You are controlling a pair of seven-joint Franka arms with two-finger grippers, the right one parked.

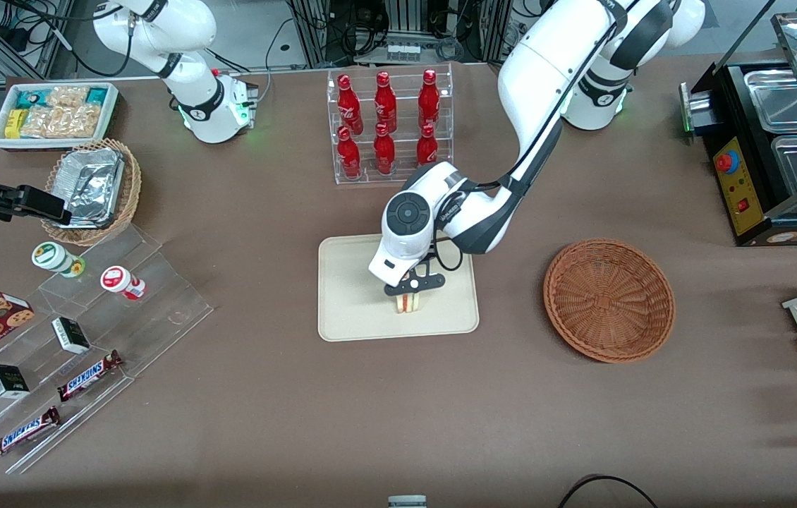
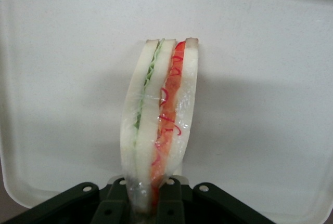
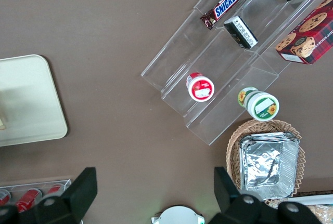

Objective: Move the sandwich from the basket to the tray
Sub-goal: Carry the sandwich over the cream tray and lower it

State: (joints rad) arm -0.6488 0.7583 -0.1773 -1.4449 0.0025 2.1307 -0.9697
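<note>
Sandwich (image 1: 408,303) is over the tray (image 1: 349,296) right now, in the part of the tray nearer the front camera, and we see it pinched at one end by the gripper (image 1: 410,293), which sits directly above it. From the wrist camera we get a nice edge-on look at the sandwich (image 2: 158,120): white bread slices, a green leafy layer on one side and a red layer on the other, all in clear wrap, with the pale tray (image 2: 270,78) surface filling the background. The gripper (image 2: 151,200) has its fingers pressed against both faces of the bread, so it's clamped on it. We can't tell for sure whether the sandwich's lower edge is touching the tray or sits just above it. Basket (image 1: 609,300) sits on the brown table (image 1: 264,395) beside the tray, toward the working arm's end, and we see nothing in it
</note>
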